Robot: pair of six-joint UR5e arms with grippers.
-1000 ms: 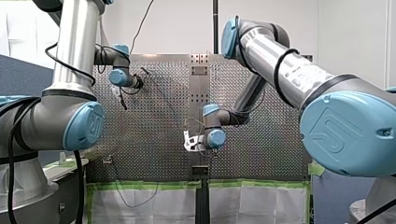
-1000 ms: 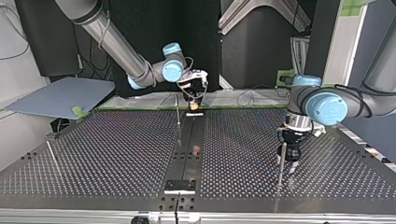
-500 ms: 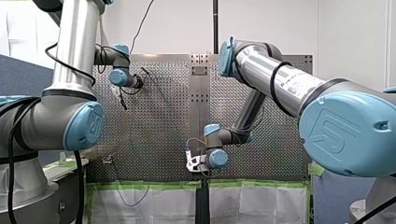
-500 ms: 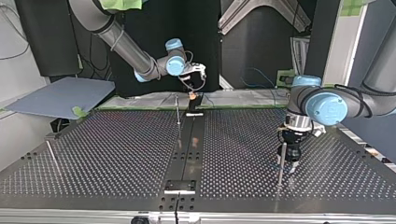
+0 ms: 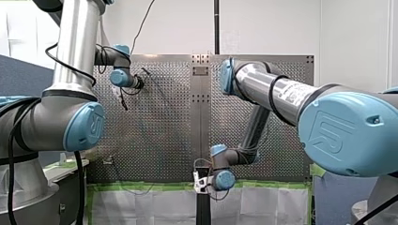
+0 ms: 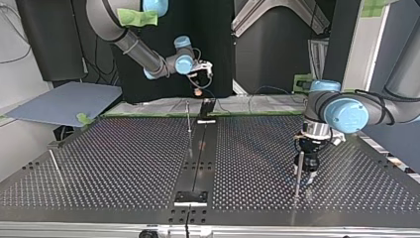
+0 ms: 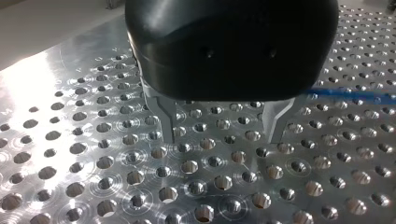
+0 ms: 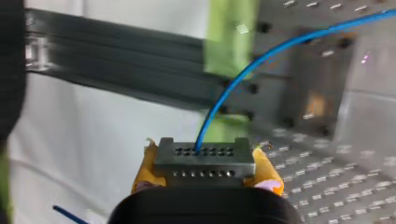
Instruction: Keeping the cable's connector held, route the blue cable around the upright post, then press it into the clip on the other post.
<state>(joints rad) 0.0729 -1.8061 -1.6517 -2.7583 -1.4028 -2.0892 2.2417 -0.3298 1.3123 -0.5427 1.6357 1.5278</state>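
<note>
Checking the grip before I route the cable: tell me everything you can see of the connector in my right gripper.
The connector is a small grey, metal-looking rectangular block with two rows of small holes. It sits level, clamped between the yellow pads of my right gripper, jaws shut on it. The blue cable leaves a hole in the upper row and curves away towards the perforated table. Nothing else touches it.

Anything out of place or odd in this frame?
One thing: my right claw, shut on the connector of the blue cable, hangs past the edge of the table, over green tape and white sheeting rather than its perforated surface. Nothing looks damaged.
</note>
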